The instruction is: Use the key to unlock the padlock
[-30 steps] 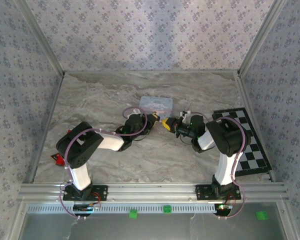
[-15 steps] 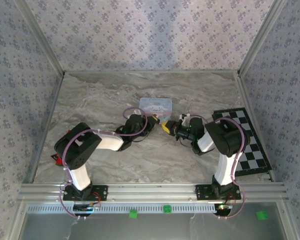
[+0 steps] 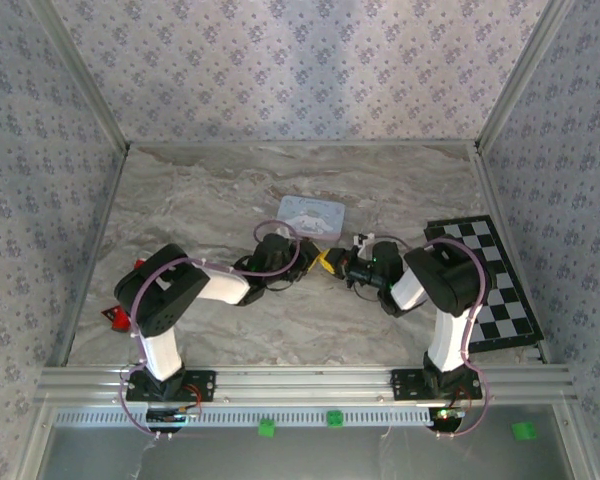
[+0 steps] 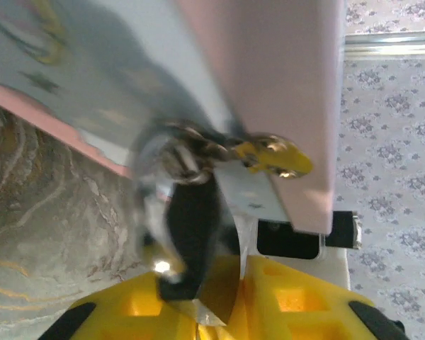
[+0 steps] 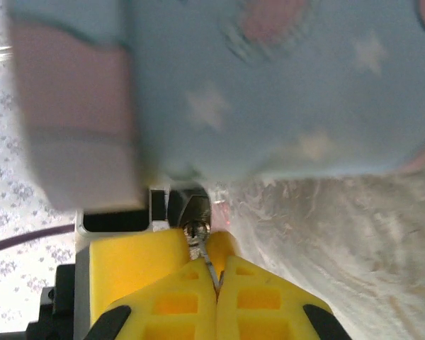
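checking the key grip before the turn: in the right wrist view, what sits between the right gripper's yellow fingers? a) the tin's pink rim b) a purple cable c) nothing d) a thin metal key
d: a thin silver key is pinched in the seam of the shut right gripper, its tip at the black padlock.

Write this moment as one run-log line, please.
left tool: padlock between jaws, grip unclear | right tool: shut on key, tip at padlock | tin: just beyond both tools
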Tool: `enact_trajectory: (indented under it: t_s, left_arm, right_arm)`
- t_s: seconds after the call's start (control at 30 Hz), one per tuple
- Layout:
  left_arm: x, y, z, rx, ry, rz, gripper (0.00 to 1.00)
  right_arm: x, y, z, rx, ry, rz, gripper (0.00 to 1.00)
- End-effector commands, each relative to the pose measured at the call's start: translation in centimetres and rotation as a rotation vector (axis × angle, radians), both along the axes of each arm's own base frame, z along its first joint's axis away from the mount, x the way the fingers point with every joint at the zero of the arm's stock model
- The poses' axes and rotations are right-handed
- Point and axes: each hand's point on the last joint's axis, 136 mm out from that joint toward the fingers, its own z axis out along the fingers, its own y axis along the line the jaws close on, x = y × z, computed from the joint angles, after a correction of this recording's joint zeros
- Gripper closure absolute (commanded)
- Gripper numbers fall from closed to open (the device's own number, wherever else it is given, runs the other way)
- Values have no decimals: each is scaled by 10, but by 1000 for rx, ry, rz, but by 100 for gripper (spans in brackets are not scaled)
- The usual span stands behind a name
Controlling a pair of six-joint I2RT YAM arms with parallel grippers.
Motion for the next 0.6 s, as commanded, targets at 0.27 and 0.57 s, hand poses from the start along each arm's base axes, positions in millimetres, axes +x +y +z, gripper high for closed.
enact_trajectory:
  t_s: [0.27, 0.57]
  left_arm:
    - [-20, -10, 15, -69, -45, -139, 67]
    - [-15, 17, -6, 18, -23, -68, 53]
  right_arm:
    - [-15, 12, 9, 3, -67, 55, 100]
    - [-17, 17, 1, -4, -47, 63, 100]
